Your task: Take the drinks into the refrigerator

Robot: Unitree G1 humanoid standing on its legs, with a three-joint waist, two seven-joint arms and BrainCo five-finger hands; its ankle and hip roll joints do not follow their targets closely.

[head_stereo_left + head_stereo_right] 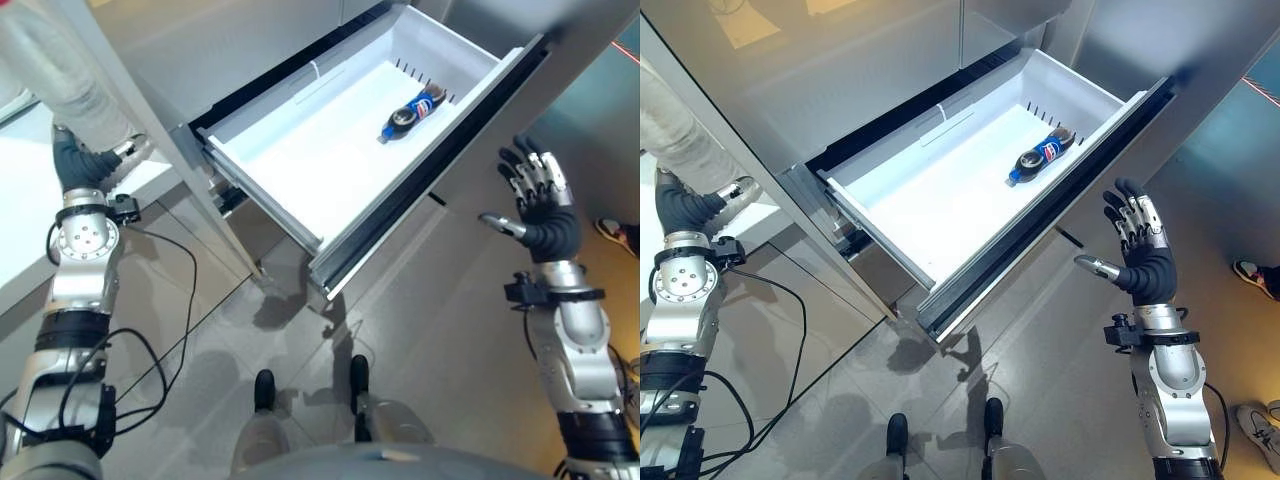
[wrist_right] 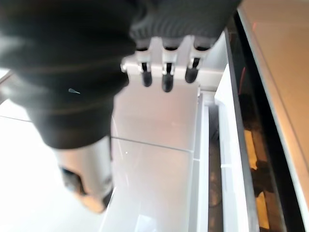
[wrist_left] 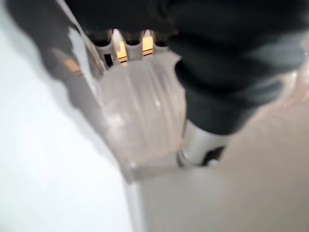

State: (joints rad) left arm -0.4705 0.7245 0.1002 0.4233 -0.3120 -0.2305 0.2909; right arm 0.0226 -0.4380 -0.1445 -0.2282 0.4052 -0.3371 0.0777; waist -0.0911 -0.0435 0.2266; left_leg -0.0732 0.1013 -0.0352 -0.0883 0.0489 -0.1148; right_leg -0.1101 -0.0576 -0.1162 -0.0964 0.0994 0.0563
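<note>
The refrigerator's bottom drawer (image 1: 320,165) is pulled out, its white bin open to view. A dark cola bottle (image 1: 412,113) with a blue label lies on its side near the bin's far right corner. Just right of the drawer's front panel my right hand (image 1: 535,200) is raised, open, with straight spread fingers (image 2: 164,72) and nothing in it. At the far left, over the white table (image 1: 20,210), my left hand (image 1: 85,160) is closing on a clear ribbed plastic bottle (image 3: 140,111). That bottle (image 1: 50,60) stands up past the hand.
The drawer's dark front panel (image 1: 440,160) juts out over the grey tiled floor between my arms. Closed grey refrigerator doors (image 1: 870,70) rise behind the drawer. A person's shoes (image 1: 1252,275) show at the right edge.
</note>
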